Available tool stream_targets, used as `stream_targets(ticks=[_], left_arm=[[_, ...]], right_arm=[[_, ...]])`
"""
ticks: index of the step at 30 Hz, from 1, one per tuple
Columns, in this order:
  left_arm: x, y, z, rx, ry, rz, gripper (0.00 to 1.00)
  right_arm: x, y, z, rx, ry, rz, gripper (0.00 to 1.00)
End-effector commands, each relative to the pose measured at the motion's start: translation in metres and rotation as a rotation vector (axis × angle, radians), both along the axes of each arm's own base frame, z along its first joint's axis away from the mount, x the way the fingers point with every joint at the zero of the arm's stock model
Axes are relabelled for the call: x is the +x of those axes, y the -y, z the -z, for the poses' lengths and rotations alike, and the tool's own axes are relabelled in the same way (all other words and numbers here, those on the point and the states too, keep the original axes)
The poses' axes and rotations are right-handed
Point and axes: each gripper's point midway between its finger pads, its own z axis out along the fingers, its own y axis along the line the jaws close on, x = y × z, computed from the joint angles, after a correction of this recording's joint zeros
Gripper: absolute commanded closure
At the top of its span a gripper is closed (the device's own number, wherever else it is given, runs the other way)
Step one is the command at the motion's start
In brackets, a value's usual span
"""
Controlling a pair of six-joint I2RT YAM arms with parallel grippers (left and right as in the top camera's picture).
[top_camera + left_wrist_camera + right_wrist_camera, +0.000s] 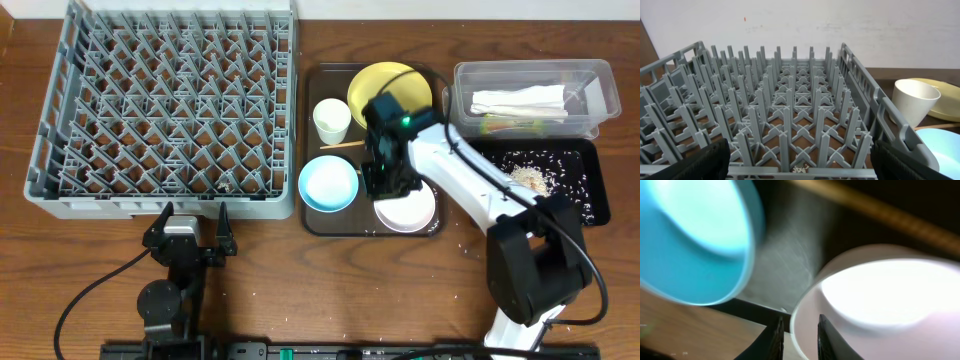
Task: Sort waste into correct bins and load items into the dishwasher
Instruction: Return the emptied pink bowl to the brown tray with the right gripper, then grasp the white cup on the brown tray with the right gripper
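Note:
My right gripper (385, 190) is down at the left rim of the white bowl (410, 212) on the brown serving tray (310, 100). In the right wrist view its fingers (797, 335) are part open at the white bowl's rim (890, 295), beside the light blue bowl (695, 245). The tray also holds the light blue bowl (328, 184), white cup (332, 120), yellow plate (390, 85) and chopsticks (343, 146). My left gripper (190, 222) is open and empty at the front edge of the grey dish rack (165, 100).
The clear tub (600, 75) at the far right holds a white napkin (520, 100) and a yellow-green wrapper (515, 125). The black tray (592, 195) in front of it holds rice scraps (530, 175). The left wrist view shows the rack (790, 115) and cup (912, 102).

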Motion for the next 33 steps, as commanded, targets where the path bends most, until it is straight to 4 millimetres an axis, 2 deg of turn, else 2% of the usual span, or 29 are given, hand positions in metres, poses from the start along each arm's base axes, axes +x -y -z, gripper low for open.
stream_targets(ticks=[1,7,10,17,25,28,33], left_arm=[[-0.001,0.001,0.015,0.002,-0.042,0.007,0.09],[-0.001,0.001,0.015,0.001,-0.042,0.007,0.09],[-0.001,0.001,0.015,0.001,-0.042,0.007,0.09],[-0.001,0.001,0.015,0.002,-0.042,0.007,0.09],[-0.001,0.001,0.015,0.001,-0.042,0.007,0.09],[-0.001,0.001,0.015,0.001,-0.042,0.007,0.09],[-0.001,0.001,0.015,0.001,-0.042,0.007,0.09]], right_arm=[[0.025,-0.003,-0.033,0.045,0.085,-0.032,0.80],[0.042,-0.008,-0.074,0.087,0.179,-0.042,0.79],[0.046,-0.010,-0.087,0.103,0.218,-0.050,0.76],[0.056,-0.009,-0.097,0.123,0.265,-0.037,0.64],[0.104,-0.019,-0.119,0.230,0.437,0.057,0.57],[0.116,-0.031,-0.139,0.302,0.480,0.046,0.57],[0.135,-0.041,-0.173,0.321,0.526,0.024,0.56]])
